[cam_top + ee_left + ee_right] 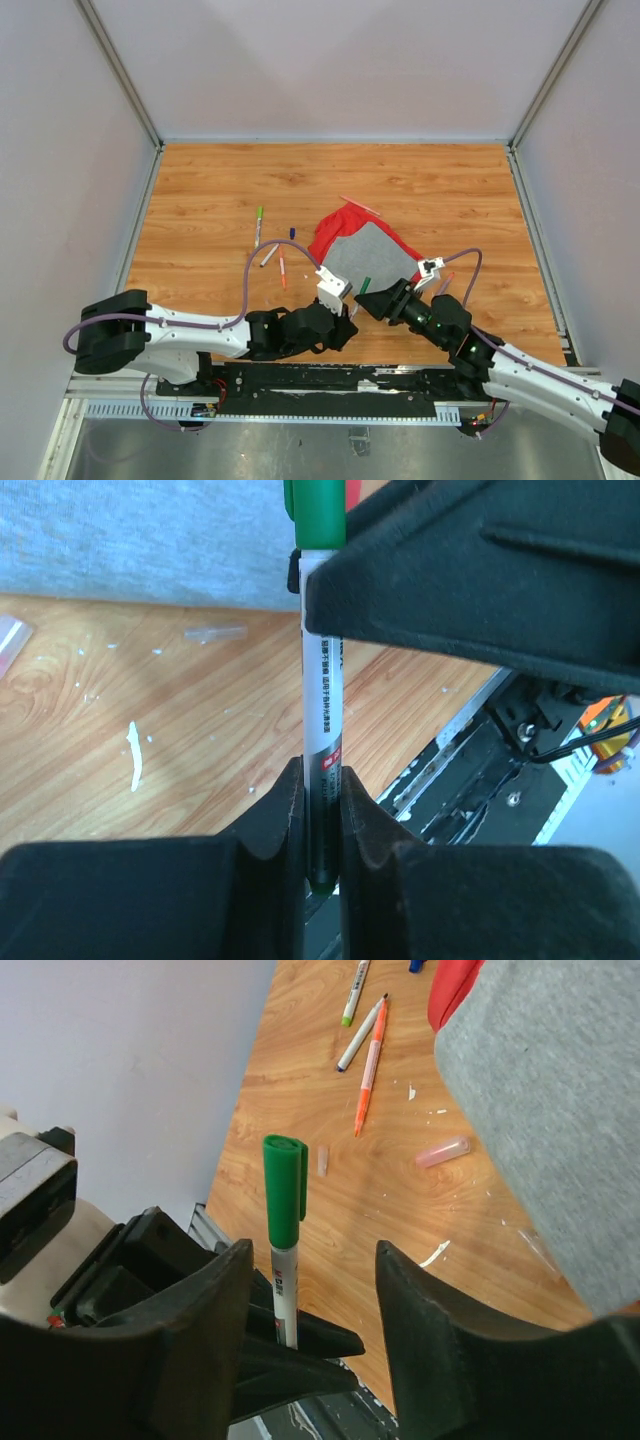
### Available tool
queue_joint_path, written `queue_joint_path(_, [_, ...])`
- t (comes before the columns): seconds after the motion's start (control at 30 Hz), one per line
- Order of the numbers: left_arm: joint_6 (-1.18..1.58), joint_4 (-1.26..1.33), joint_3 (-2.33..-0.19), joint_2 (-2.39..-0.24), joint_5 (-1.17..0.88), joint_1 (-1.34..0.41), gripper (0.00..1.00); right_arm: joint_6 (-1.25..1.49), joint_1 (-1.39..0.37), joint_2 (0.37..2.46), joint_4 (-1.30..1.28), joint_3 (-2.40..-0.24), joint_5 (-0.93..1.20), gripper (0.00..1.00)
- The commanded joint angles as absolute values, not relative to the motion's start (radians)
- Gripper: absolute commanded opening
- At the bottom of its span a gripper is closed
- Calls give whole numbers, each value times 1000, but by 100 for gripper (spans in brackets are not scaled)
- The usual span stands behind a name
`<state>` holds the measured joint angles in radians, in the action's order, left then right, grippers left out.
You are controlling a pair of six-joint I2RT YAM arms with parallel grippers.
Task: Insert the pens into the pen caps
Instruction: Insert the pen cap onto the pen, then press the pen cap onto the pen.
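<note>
**A:** How far along is the task judged to be?

**B:** One pen [322, 680] is seen with a green cap [284, 1190] on its upper end. One insertion is therefore judged done or nearly done. Whether the cap is pressed fully home cannot be told.

**A:** What is left?

**B:** Three more pens are seen loose on the table [200, 180], left of the red-and-grey cloth [365, 250]. They are a green-ended pen [258, 225], a grey pen [270, 256] and an orange pen [282, 268]. A pinkish cap [443, 1150] is seen lying by itself near the cloth's edge. These pens are judged to be work not yet done, though their ends are too small to be read.

**A:** Where is the capped pen held?

**B:** It is held upright at the near edge, between the two arms and just near of the cloth. Its lower end is pinched by the left gripper [322, 780]. The right gripper [312, 1255] is placed around the barrel with its fingers spread. A clear gap is seen on one side, so nothing is clamped by it.

**A:** How is the pen described?

**B:** A thin white barrel with fine printed lettering is seen, darker toward the pinched end. The green cap is far shorter than the barrel.
</note>
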<state>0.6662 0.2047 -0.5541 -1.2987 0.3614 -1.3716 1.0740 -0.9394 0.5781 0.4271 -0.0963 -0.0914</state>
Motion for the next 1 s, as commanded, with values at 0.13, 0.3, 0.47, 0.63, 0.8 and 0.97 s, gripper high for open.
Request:
queue_joint_path(0.13, [675,245,-553,-1269,417,-1377,1,963,-948,352,25,-216,-317,67])
queue_joint_path(0.3, [671,228,-554,-1267,426,-1376,0,876,-897,367,-145,-356,-326,68])
queue_joint_path(0.47, [670,218,-557,-1267,430,-1377,1,849,-772,538,-244,-519,-141,67])
queue_joint_path(0.63, [666,209,-561,-1272,428,-1377,1,816,-726,709,-280,-641,-15,62])
queue_joint_path(0.8, [665,206,-563,-1272,428,-1377,0,806,-725,814,-214,-681,86,56])
queue_joint_path(0.97, [667,205,-562,-1272,429,-1377,1,832,-726,877,-122,-664,154,53])
